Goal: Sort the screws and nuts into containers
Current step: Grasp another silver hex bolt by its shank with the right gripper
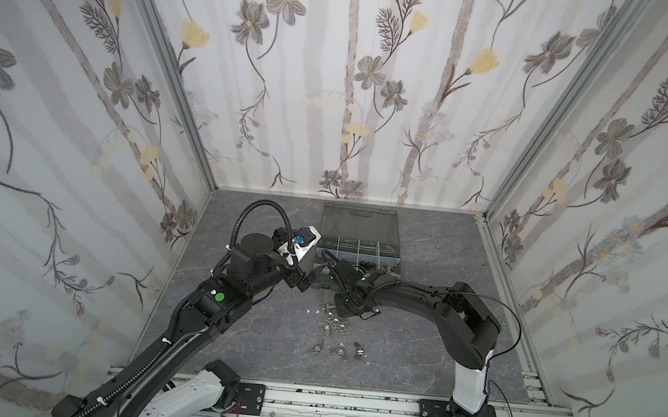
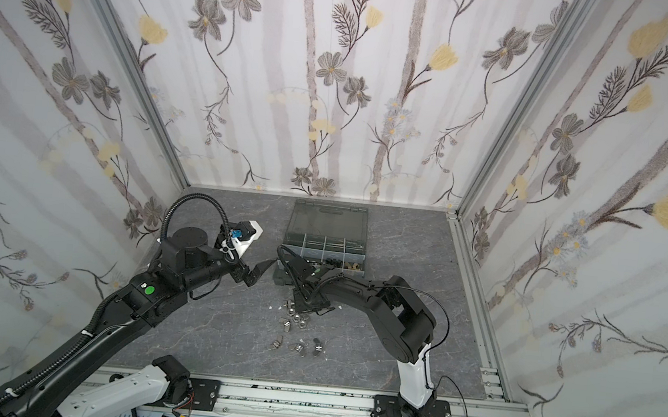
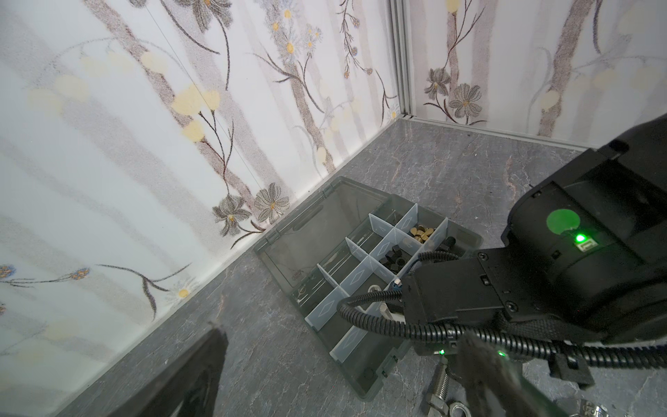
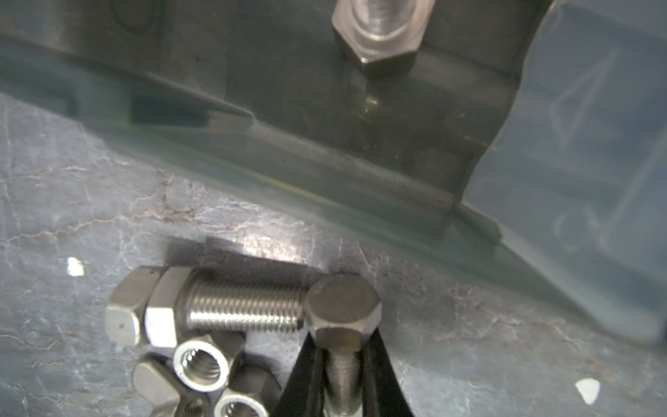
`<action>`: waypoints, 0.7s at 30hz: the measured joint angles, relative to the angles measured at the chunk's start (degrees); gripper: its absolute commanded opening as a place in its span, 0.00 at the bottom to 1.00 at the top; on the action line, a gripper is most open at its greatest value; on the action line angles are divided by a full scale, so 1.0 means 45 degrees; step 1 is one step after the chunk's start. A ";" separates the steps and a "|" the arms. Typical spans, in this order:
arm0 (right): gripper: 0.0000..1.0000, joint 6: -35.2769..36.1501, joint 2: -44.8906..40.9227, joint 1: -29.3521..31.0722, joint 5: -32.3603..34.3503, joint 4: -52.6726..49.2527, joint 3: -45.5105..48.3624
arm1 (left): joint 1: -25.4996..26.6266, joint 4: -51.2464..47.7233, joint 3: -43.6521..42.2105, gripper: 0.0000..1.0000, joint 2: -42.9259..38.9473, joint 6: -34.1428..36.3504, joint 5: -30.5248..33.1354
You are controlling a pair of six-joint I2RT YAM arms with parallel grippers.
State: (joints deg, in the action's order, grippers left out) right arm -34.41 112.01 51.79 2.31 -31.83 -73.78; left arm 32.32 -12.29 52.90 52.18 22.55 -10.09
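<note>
1. My right fingers point(image 4: 306, 375) are pinching a silver bolt point(image 4: 343, 310) by its threaded stem, one finger on each side.
2. The bolt's long line runs the same way as the fingers. Its six-sided head sticks out past the fingertips and points toward the case point(image 4: 325, 126).
3. The bolt is near the front wall of the case, at the edge of a little pile of loose parts. I cannot tell if it is resting on the tabletop point(image 4: 90, 198) or just off it.
4. A second bolt point(image 4: 231, 310) lies flat on the tabletop, crosswise to the held one. Its threaded end touches the held bolt's head. A nut is screwed up next to its own head at the other end.
5. Loose nuts point(image 4: 200, 364) lie just beside the second bolt. Some winged nuts point(image 1: 338, 351) are scattered on the tabletop closer to my side.
6. The case is open near the back wall, with its lid folded back. Brass nuts point(image 3: 424, 233) fill one compartment and black pieces point(image 3: 391, 258) fill the one next to it.
7. My left fingers point(image 1: 319, 270) are spread wide and hold nothing. They hover just beside the near left corner of the case.
</note>
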 measured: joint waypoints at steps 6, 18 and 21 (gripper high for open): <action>0.06 0.0102 -0.0321 0.0000 -0.0010 0.0350 0.0413 | 0.0000 0.0024 0.0000 1.00 0.0083 0.0000 0.0000; 0.05 0.1054 -0.0656 -0.0432 0.0262 -0.1656 -0.1141 | 0.0000 0.0223 0.0000 1.00 0.0243 0.0005 0.0000; 0.05 0.1438 -0.0544 -0.0597 0.0389 -0.1943 -0.2157 | 0.0000 0.0228 0.0000 1.00 0.0228 0.0005 0.0015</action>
State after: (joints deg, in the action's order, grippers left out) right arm -27.94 109.56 49.10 4.05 -40.58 -83.48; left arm 32.32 -11.27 52.90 53.21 22.57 -10.02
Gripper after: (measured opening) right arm 0.111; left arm 0.998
